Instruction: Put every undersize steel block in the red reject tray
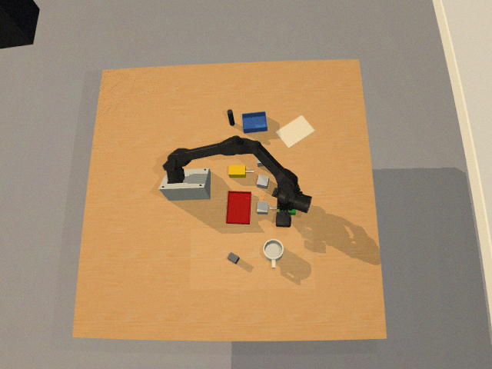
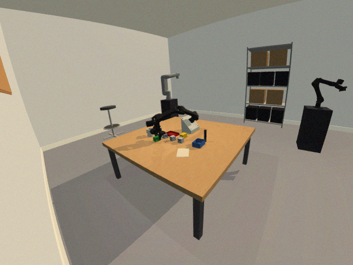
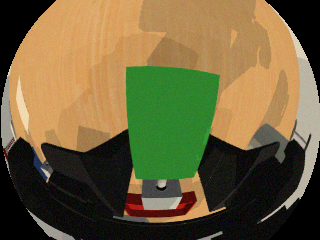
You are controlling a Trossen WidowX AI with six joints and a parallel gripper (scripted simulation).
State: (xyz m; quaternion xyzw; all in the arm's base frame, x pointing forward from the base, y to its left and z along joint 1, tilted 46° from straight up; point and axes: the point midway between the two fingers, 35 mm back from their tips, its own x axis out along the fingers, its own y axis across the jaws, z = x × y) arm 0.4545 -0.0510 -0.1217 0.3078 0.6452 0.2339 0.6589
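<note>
One green gauge point(image 1: 291, 211) point(image 2: 156, 138) point(image 3: 172, 122) is clamped in my gripper point(image 1: 284, 212) point(image 2: 158, 135) point(image 3: 163, 130), its pin pointing at the hole of the steel block point(image 1: 262, 207) point(image 2: 164, 136) point(image 3: 161, 195) just beside the red tray point(image 1: 227, 208) point(image 2: 172, 133) point(image 3: 160, 213).

Tight quarters at the red tray
The red tray point(image 1: 238, 207) point(image 2: 172, 133) point(image 3: 160, 212) stands just beyond the nearest steel block point(image 1: 262, 207) point(image 2: 164, 136) point(image 3: 161, 195); a white mug point(image 1: 273, 249) point(image 2: 149, 132) flanks them, with a passable gap between mug and block.
</note>
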